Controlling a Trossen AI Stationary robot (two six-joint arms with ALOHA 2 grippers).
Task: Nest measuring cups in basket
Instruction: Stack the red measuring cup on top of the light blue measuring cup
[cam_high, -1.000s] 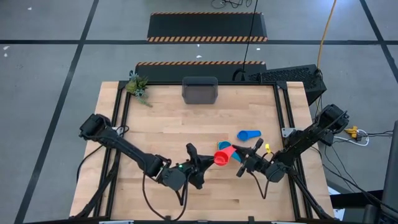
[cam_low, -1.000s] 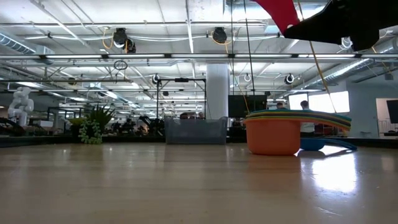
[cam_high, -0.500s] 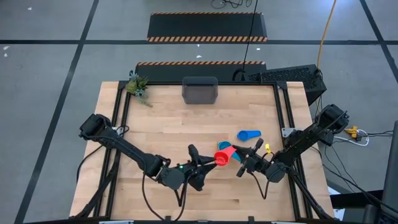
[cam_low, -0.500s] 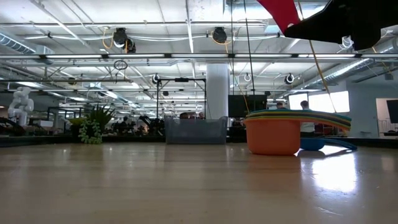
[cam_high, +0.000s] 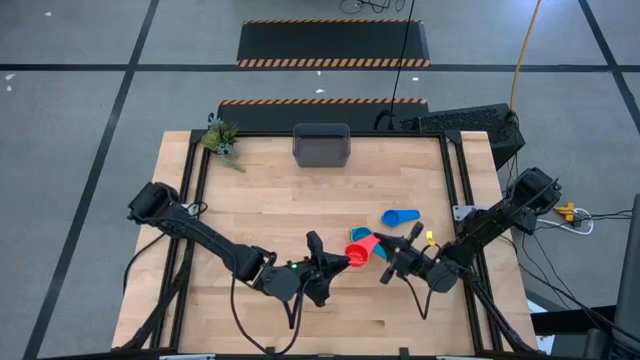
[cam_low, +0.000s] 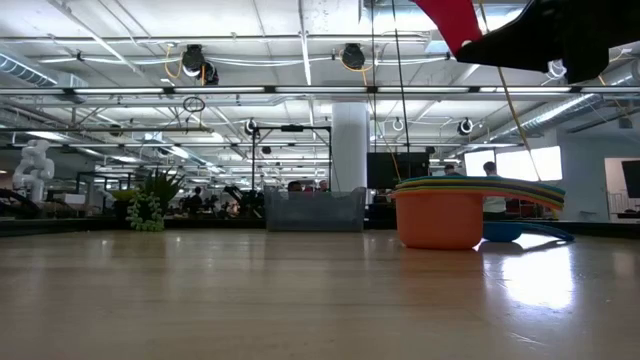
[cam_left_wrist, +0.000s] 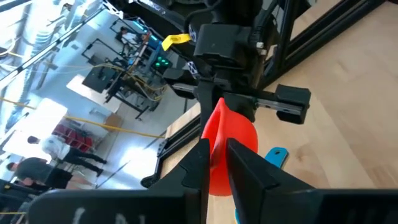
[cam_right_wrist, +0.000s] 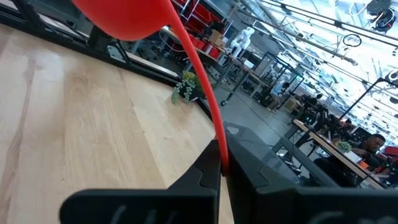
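My left gripper (cam_high: 330, 262) is held high over the near middle of the table (cam_high: 270, 200), fingers reaching right toward the red cup (cam_high: 358, 251). In my left wrist view the two fingers (cam_left_wrist: 245, 171) stand narrowly apart with the red cup (cam_left_wrist: 230, 146) showing in the slot between them; I cannot tell whether they touch it. Beyond the cup, that view shows my other arm's gripper head.

The red cup is held in the air, just right of my left fingertips and above the stack. My right gripper (cam_high: 390, 250) comes in from the right edge of the table and is clamped on the cup's flat handle: in the right wrist view my right fingers (cam_right_wrist: 205, 180) pinch the thin red handle (cam_right_wrist: 199, 81), and the bowl hangs out ahead of them, tilted.

Under and just beside the red cup, the stack (cam_low: 440, 215) of nested cups rests on the table, orange bowl outermost, several coloured handles fanned toward the right. From above a cyan edge shows beside the red cup. A blue cup (cam_high: 398, 217) lies alone a little farther back and right, apart from the stack.

The basket (cam_high: 321, 146) stands at the far edge of the table, middle, well apart from all the cups. A small plant (cam_high: 221, 137) is at the far left corner.
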